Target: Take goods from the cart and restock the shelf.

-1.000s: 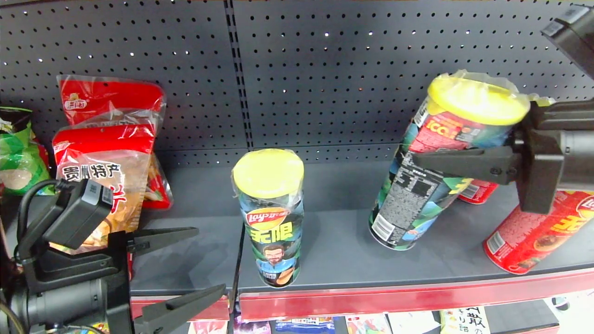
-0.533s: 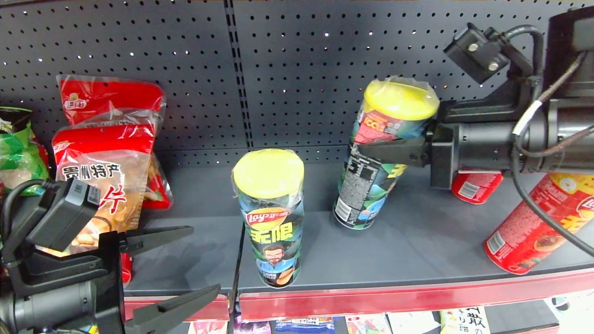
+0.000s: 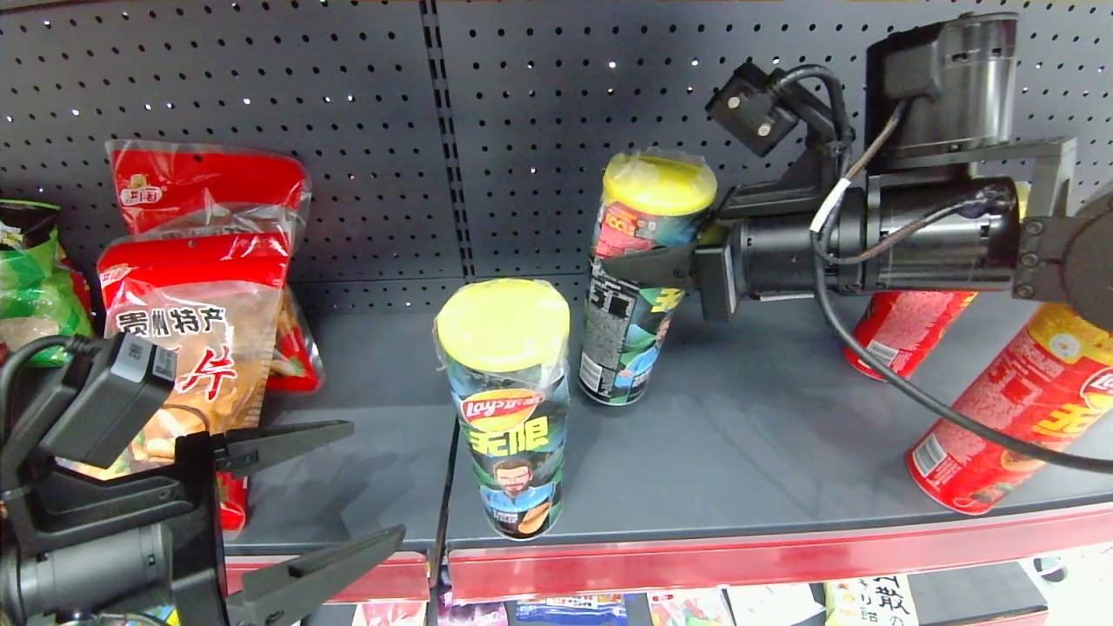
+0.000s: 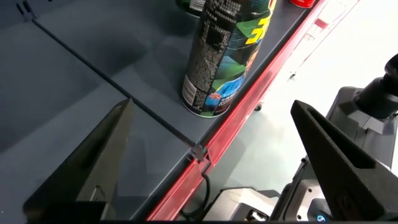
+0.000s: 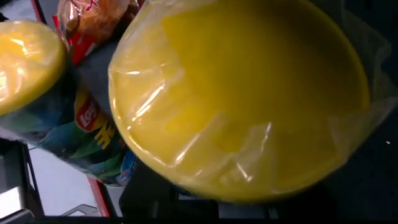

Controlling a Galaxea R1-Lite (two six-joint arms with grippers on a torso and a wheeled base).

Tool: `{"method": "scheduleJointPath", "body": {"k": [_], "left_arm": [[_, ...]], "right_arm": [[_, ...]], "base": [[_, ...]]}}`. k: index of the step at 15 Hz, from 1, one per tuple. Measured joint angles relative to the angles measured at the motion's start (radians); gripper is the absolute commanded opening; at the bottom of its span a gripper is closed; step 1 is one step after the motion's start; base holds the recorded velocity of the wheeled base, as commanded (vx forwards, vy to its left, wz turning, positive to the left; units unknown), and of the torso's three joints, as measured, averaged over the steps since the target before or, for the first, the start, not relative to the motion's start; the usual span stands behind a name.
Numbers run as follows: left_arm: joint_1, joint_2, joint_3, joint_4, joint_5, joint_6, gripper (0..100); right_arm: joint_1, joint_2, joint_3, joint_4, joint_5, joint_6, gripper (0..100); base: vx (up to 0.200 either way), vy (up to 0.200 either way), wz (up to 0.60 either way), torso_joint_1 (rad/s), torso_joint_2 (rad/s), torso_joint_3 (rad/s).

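Observation:
My right gripper [image 3: 654,254] is shut on a green chip can with a yellow lid [image 3: 639,278], holding it just below the lid. The can leans slightly, and its base is down at the grey shelf [image 3: 765,452], behind and to the right of a matching can [image 3: 509,409] that stands near the front edge. In the right wrist view the held can's lid [image 5: 242,93] is close up, with the standing can [image 5: 37,68] beside it. My left gripper [image 3: 335,491] is open and holds nothing, low at the left in front of the shelf's red lip [image 4: 261,87].
Two red chip cans lean at the shelf's right end, one in front [image 3: 1009,417] and one behind [image 3: 904,330]. Red snack bags [image 3: 200,296] and a green bag [image 3: 35,296] stand at the left. A pegboard wall [image 3: 556,130] backs the shelf. Bare shelf lies between the green and red cans.
My right arm has carried the green can leftward and deeper onto the shelf, bringing it more upright behind the standing can. The left gripper has barely moved.

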Motion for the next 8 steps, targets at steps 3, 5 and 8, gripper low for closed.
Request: {"method": "scheduleJointPath", "body": {"k": [3,5,8], "left_arm": [[0.003,-0.001,0.0,0.0,0.0,0.0,100],[0.004,-0.001,0.0,0.0,0.0,0.0,100],[0.004,-0.001,0.0,0.0,0.0,0.0,100]], "right_arm": [[0.016,0.047,-0.038,0.0,0.0,0.0,0],[0.026,0.075,-0.062,0.0,0.0,0.0,0],[0.029,0.102,-0.082,-0.001,0.0,0.0,0]], "base": [[0.0,0.0,0.0,0.0,0.0,0.0],[0.0,0.0,0.0,0.0,0.0,0.0],[0.0,0.0,0.0,0.0,0.0,0.0]]}}
